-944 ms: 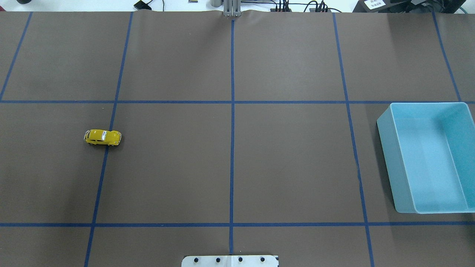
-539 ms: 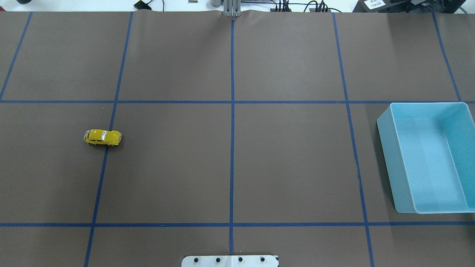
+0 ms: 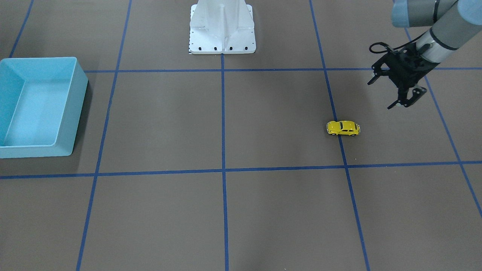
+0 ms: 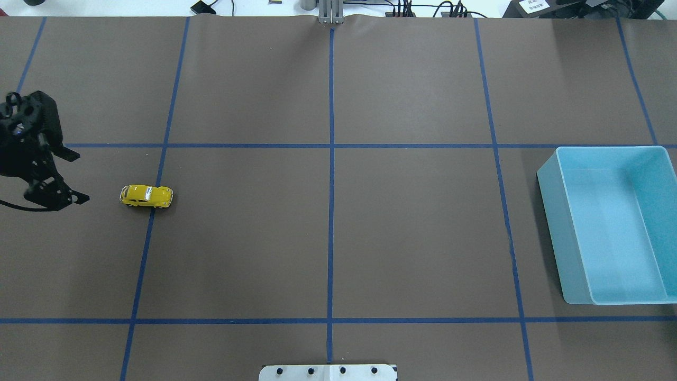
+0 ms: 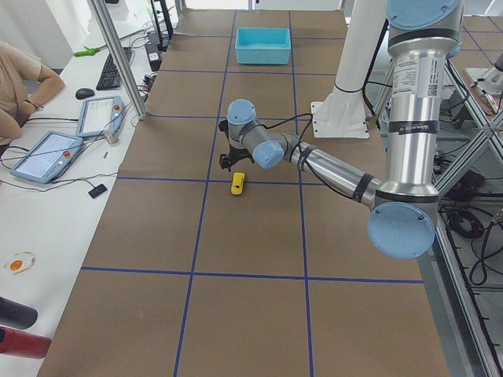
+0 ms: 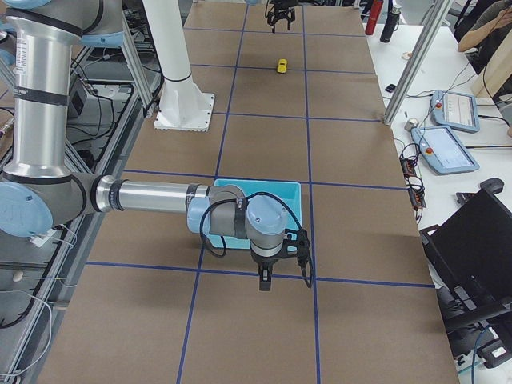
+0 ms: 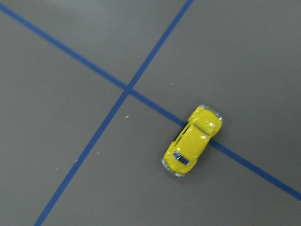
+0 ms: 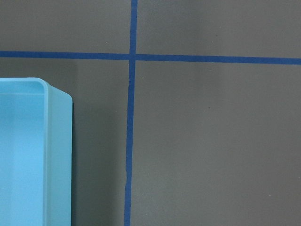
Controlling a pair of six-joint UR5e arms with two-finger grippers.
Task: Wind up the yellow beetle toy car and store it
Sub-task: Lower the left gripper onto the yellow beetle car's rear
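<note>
The yellow beetle toy car (image 4: 146,196) stands on its wheels on a blue tape line (image 4: 151,227), left of the table's middle; it also shows small in the front view (image 3: 343,128) and shows in the left wrist view (image 7: 192,140). My left gripper (image 4: 83,177) hovers just left of the car, open, with nothing between its fingers, and apart from the car (image 3: 381,95). My right gripper (image 6: 286,282) shows only in the exterior right view, hanging beside the light blue bin (image 6: 288,192); it is open.
The light blue bin (image 4: 555,233) sits at the table's right edge with nothing in it; its corner shows at the left of the right wrist view (image 8: 56,155). The robot's white base (image 3: 222,30) stands at the near middle. A person (image 5: 20,86) sits by tablets beyond the far edge.
My left gripper has come into the overhead view from the left edge and now hangs beside the car. The car and the bin have not moved.
</note>
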